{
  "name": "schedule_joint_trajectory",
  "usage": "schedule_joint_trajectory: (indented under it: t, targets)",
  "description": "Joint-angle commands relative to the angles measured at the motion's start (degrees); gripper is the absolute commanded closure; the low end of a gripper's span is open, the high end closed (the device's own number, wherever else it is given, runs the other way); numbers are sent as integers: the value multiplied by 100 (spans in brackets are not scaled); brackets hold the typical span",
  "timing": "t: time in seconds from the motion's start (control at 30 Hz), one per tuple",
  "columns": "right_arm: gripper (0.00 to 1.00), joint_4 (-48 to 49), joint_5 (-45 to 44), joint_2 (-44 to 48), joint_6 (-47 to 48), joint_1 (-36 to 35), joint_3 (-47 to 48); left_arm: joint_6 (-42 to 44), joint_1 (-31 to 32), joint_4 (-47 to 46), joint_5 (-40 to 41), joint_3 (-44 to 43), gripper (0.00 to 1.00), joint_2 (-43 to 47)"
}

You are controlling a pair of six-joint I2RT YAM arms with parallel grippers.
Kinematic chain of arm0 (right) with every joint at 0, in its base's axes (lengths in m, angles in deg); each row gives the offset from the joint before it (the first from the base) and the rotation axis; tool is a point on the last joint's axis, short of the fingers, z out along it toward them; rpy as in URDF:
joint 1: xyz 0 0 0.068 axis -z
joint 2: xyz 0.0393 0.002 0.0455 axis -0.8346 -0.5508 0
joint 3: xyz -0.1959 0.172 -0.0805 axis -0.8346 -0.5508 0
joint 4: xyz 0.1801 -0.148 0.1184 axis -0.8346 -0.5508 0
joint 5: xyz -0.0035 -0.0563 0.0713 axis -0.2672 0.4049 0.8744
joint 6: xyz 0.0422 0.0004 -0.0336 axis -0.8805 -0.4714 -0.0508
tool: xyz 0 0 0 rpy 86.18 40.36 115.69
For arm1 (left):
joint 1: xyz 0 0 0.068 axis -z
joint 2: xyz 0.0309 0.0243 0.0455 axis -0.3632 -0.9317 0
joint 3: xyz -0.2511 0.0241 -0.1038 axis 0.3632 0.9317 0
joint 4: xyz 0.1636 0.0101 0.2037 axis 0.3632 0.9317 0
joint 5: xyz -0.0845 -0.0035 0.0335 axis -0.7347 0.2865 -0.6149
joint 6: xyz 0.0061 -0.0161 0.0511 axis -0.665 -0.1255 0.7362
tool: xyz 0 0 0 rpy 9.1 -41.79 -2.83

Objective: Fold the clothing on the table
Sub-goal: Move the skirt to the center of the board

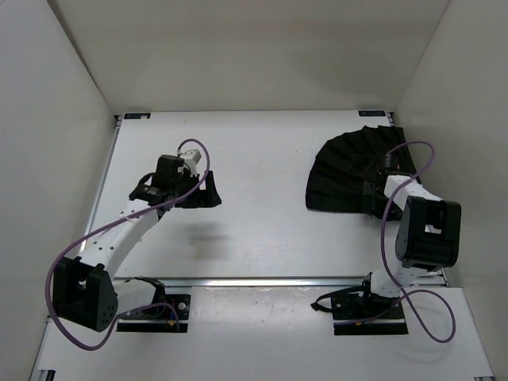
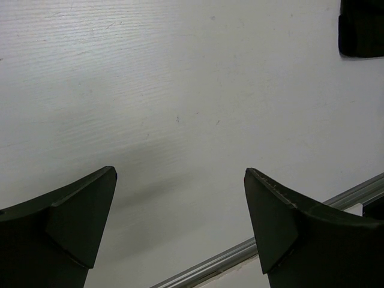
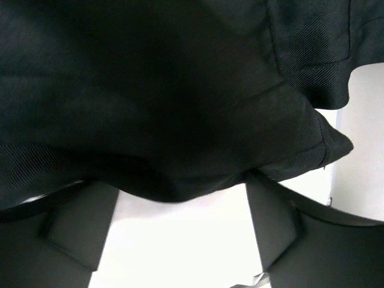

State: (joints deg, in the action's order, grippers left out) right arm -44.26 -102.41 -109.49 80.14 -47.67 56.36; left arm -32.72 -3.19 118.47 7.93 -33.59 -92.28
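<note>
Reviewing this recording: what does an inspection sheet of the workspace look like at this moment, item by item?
Surface: large white rectangular tabletop, with metal rails along its edges.
Job's things: black pleated fan-shaped fabric garment, spread out unfolded at the far right corner.
Clutter: nothing seen.
Grippers: left gripper, jaws wide open over bare tabletop, holding nothing. Right gripper, jaws open, with the garment's edge at their tips, not clamped.
Cables: purple cables loop loosely along both arms; the right loop arcs close to the garment.
Surroundings: plain white walls on three sides.
</note>
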Motion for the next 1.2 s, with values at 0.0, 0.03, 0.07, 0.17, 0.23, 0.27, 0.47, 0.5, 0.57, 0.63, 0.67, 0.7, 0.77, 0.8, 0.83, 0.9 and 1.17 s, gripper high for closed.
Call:
schedule_joint_trajectory:
  t: [0.0,0.03,0.07,0.17,0.23,0.27,0.47,0.5,0.57,0.63,0.67,0.7,0.77,0.8,0.83,0.9,1.17]
  targets:
    - [26,249,74,-247,61,225,138,-48,-27,-187,-178,-89,1,-31]
    - [34,258,101,-317,79,234,148,-100,8,-204,-177,-89,1,-40]
    - [41,267,267,-440,114,269,191,-118,8,-213,-177,-124,1,-57]
    - [65,258,443,-748,114,165,332,-145,-27,-240,-195,-107,1,-75]
    - [79,241,610,-792,149,85,507,-153,-27,-222,-178,-124,1,-58]
    - [84,240,637,-784,193,-11,560,-162,-18,-170,-195,-142,1,-31]
    - [98,-163,1112,-898,97,-836,1017,-250,-9,-283,-212,-291,1,-49]
    - [99,-277,1286,-924,79,-1134,1157,-224,43,-266,-178,-352,1,-49]
    - [99,-400,1297,-1020,-44,-1663,1359,-241,18,-205,-99,-397,1,-40]
    - [100,-427,1541,-1090,-140,-2416,1815,-180,-105,-205,-80,-379,2,100]
    - [100,-515,1612,-1239,-358,-2637,2192,-189,-245,-196,-20,-362,2,153]
    - [100,-629,1787,-1432,-430,-2988,2439,-119,-403,-118,7,-301,1,240]
    - [100,-979,2148,-1818,-509,-3508,3683,-75,-570,23,94,-405,1,443]
    - [100,-1382,2149,-2160,-493,-4041,4629,-22,-624,128,234,-519,1,522]
    - [100,-1864,2071,-2285,-475,-4220,5152,-4,-624,269,497,-685,1,575]
    - [100,-2509,1659,-2864,-431,-4625,7414,-74,-694,401,823,-985,1,767]
    - [96,405,3573,-91,-1942,-2942,4644,136,61,1105,2169,-2953,1,979]
